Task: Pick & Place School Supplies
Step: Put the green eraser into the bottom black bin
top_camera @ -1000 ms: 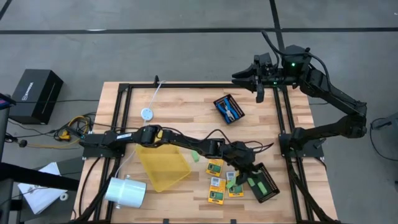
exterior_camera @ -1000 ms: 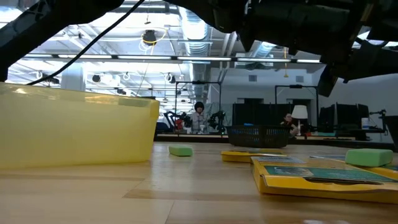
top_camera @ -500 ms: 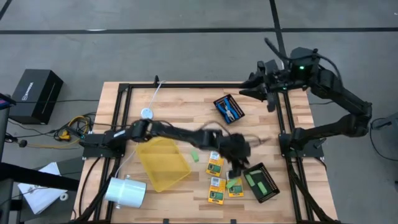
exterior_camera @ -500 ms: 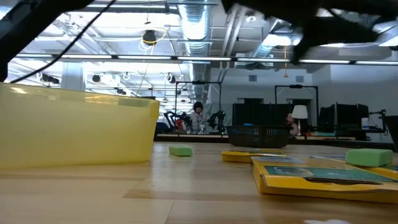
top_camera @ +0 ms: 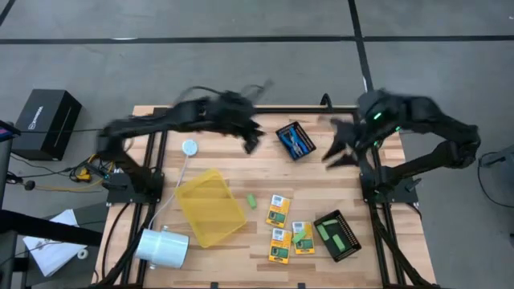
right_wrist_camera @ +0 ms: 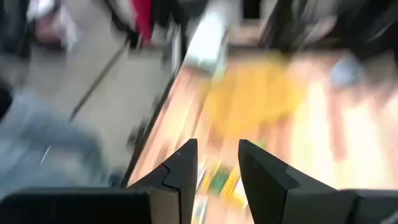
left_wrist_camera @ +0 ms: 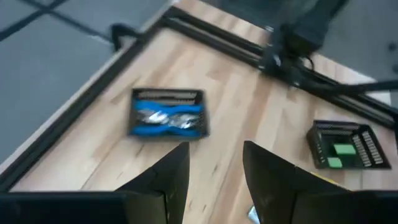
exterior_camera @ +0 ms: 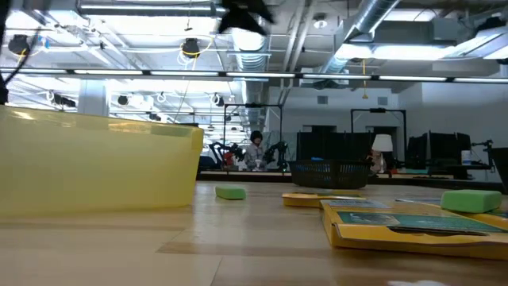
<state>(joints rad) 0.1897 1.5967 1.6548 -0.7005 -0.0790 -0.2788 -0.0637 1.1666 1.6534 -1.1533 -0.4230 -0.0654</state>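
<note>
With both the left gripper [left_wrist_camera: 214, 168] and right gripper [right_wrist_camera: 217, 165] parted and empty, the light, stiff crayon boxes [top_camera: 278, 210] probably suited an edge pinch.

Wooden table [top_camera: 233, 164]: yellow tray [top_camera: 210, 207], crayon boxes [top_camera: 278, 210], mesh trays [top_camera: 338, 236].

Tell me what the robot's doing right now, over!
Left gripper open, empty, near scissors tray. Right gripper open, empty, above table. Crayon boxes and green sticks lie loose. Nothing in the way.
</note>
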